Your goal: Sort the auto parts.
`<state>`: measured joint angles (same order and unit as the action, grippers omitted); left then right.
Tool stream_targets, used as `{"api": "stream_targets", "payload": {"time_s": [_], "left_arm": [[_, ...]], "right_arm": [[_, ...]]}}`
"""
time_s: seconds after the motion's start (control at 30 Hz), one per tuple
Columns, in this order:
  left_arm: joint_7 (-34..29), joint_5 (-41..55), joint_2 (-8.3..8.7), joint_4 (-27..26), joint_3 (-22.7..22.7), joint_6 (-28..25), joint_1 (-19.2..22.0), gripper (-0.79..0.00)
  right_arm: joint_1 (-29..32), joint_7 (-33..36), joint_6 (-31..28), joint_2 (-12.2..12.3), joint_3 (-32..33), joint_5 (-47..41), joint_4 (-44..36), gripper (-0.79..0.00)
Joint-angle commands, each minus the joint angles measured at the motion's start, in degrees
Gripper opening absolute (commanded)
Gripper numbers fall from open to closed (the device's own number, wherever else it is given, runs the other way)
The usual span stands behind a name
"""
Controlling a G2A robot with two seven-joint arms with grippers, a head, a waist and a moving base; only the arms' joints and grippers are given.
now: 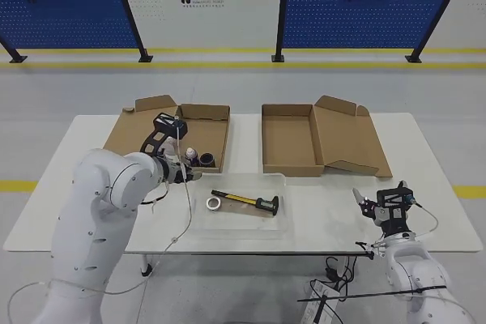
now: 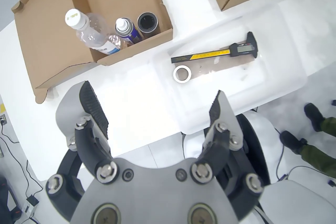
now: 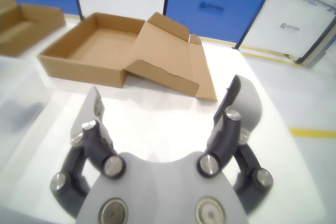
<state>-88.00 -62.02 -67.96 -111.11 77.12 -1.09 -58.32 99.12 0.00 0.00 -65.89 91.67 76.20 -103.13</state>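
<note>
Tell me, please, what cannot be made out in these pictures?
1. Left wrist view: the left box's near wall hides the spray can's lower end.
2. Right wrist view: a dark shape at the edge is too blurred to name.
3. Top view: the caliper's display is too small to read.
</note>
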Motion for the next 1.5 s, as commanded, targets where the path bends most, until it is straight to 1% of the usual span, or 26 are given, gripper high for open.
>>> {"api": "stream_targets", "payload": {"time_s": [0.0,0.17,0.33,0.53,0.6,0.67,1.07,1.17,1.23,1.33,1.47], "left_arm": [[0.0,-1.1,0.23,0.6,0.6,-0.1,-0.2,0.0],[0.2,-3.9,0.66,2.9,1.2,-0.4,-0.5,0.0],[1.0,-4.8,0.95,5.2,2.0,-0.9,-0.3,0.0],[2.0,-5.5,1.21,6.6,2.5,-1.4,0.0,0.0],[2.4,-5.6,1.24,7.0,2.4,-1.3,0.1,0.0],[2.4,-5.6,1.24,7.0,2.4,-1.3,0.1,0.0],[2.4,-5.6,1.24,7.0,2.4,-1.3,0.1,0.0],[2.4,-5.6,1.24,7.0,2.4,-1.3,0.1,0.0],[2.4,-5.6,1.24,7.0,2.4,-1.3,0.1,0.0],[2.4,-5.6,1.24,7.0,2.4,-1.3,0.1,0.0],[2.4,-5.6,1.24,7.0,2.4,-1.3,0.1,0.0]], "right_arm": [[-0.1,-0.1,-0.2,0.0,0.0,-0.2,-0.1,0.0],[-0.4,0.5,-3.7,0.0,0.3,-2.4,-2.3,0.0],[-0.4,3.2,-10.4,0.1,0.8,-6.5,-5.9,0.0],[-0.7,11.4,-21.4,0.7,2.7,-16.0,-9.9,0.0],[-1.0,14.4,-23.8,0.9,3.5,-19.1,-10.4,0.0],[-1.2,16.5,-23.7,0.9,4.2,-22.8,-10.8,0.0],[-1.4,16.6,-23.6,0.9,4.2,-23.6,-11.1,0.0],[-3.3,17.9,-23.5,0.9,3.3,-26.3,-12.6,0.0],[-5.3,21.8,-23.2,1.0,2.5,-26.8,-13.9,0.0],[-9.5,29.5,-22.1,1.1,-0.6,-28.6,-15.6,0.0],[-16.8,40.8,-20.7,1.1,-7.4,-29.5,-15.2,0.0]]}}
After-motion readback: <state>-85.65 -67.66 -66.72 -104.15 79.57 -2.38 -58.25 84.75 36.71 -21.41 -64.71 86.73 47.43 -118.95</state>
